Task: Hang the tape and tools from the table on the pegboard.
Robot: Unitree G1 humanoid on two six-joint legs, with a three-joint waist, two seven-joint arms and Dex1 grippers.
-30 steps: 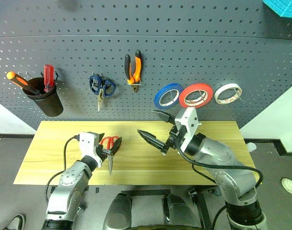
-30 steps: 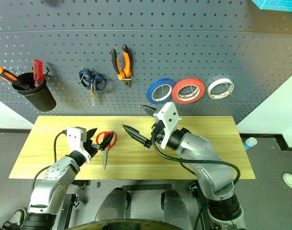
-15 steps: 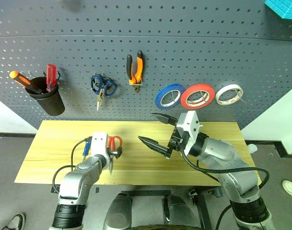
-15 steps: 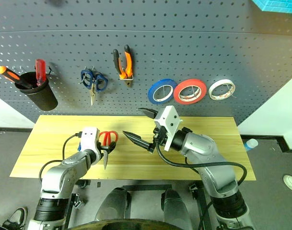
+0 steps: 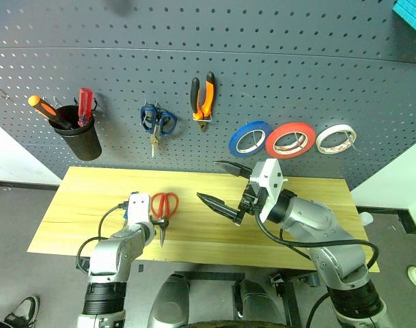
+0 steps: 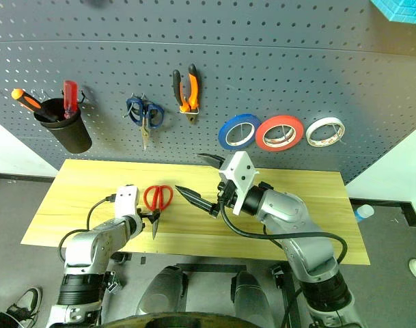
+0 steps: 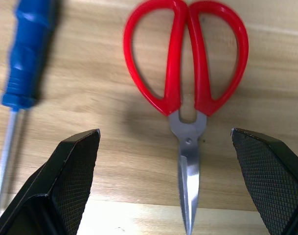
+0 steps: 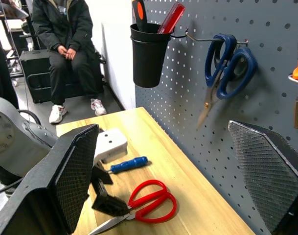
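Observation:
The red-handled scissors (image 5: 164, 204) lie shut on the table (image 5: 78, 205), blades toward the front edge. My left gripper (image 5: 153, 222) points down over them, open, and in the left wrist view its fingers (image 7: 73, 176) stand either side of the scissors (image 7: 188, 73) with nothing held. My right gripper (image 5: 209, 181) hovers open and empty above the table's middle. On the pegboard (image 5: 296, 68) hang the orange-and-black pliers (image 5: 203, 96) and the red tape (image 5: 294, 139).
A blue-handled screwdriver (image 7: 21, 63) lies just left of the scissors. Also on the board are a black cup (image 5: 81, 137) with screwdrivers, blue scissors (image 5: 157, 121), a blue roll (image 5: 249, 138) and a white roll (image 5: 335, 139). A person (image 8: 65, 29) sits far off to the left.
My left gripper has tipped downward and sunk over the red scissors, still open. The right gripper has kept its place. The head views have shifted a little.

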